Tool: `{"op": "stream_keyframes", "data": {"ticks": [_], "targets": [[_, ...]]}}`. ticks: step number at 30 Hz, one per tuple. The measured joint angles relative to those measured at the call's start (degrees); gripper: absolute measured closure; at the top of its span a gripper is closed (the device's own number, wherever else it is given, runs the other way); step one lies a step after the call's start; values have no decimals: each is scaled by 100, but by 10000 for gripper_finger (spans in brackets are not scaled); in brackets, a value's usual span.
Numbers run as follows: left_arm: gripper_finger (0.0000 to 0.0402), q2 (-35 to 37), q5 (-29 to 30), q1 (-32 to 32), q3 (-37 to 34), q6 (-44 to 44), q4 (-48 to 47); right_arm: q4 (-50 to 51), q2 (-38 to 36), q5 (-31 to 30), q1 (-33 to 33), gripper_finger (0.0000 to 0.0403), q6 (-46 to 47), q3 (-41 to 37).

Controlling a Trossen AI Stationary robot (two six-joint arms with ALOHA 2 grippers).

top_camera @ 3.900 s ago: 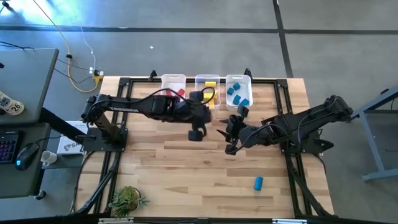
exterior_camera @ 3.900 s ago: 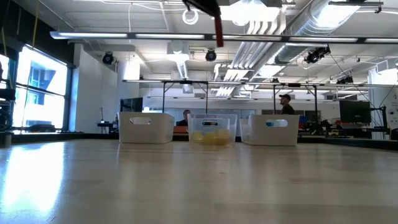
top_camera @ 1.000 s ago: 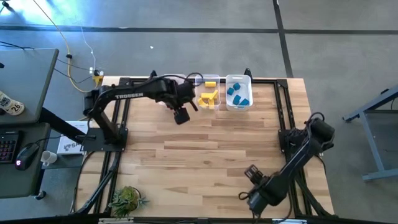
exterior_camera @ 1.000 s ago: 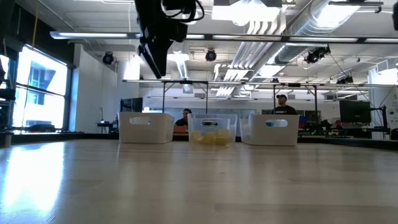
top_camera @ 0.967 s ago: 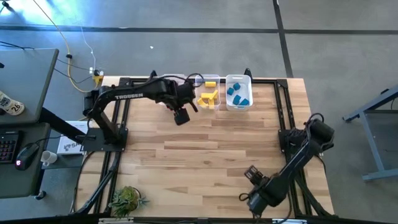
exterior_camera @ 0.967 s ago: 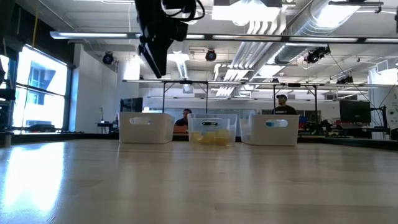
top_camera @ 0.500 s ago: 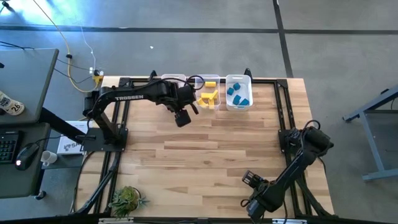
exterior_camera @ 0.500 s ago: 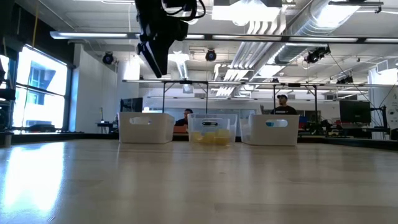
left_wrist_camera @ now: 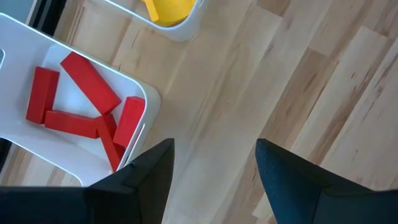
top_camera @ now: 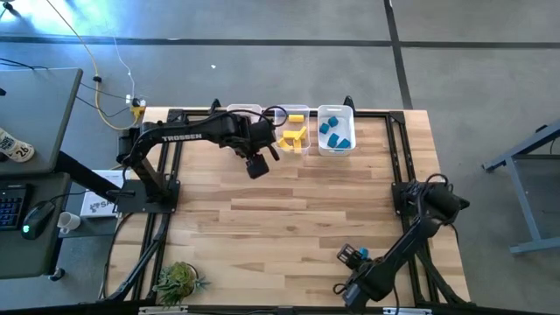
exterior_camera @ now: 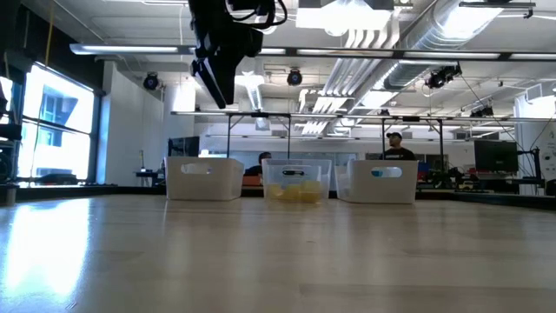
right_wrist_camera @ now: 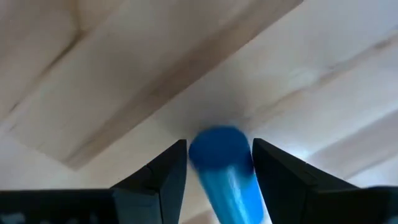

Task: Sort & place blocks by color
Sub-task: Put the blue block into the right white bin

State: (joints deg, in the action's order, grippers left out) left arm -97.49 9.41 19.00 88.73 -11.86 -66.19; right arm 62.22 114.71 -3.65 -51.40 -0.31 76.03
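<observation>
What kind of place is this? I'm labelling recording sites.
Probably an open-plan robotics lab or workshop: exposed ceiling ducts, rows of workstations with a person behind, and a desk with keyboard and mouse beside the wooden table.

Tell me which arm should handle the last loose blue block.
Right. The right gripper is already at the blue cylinder, its fingers either side of it at the table's near edge. The left gripper hangs empty and open by the red bin.

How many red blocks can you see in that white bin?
5, all lying in the leftmost bin just below the left gripper, seen from the left wrist camera: one bar across the top, one on the far side, one along the bottom, two nearest the gripper. More may be hidden underneath.
</observation>
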Motion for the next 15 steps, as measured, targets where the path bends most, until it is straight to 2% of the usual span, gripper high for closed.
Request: {"op": "stream_keyframes", "data": {"ticks": [3,15], "targets": [[188,0,0,0,0,0,0,29,186,16,0,233,287,32],[188,-2,4,0,-2,2,2,79,283,40,2,261,305,24]]}}
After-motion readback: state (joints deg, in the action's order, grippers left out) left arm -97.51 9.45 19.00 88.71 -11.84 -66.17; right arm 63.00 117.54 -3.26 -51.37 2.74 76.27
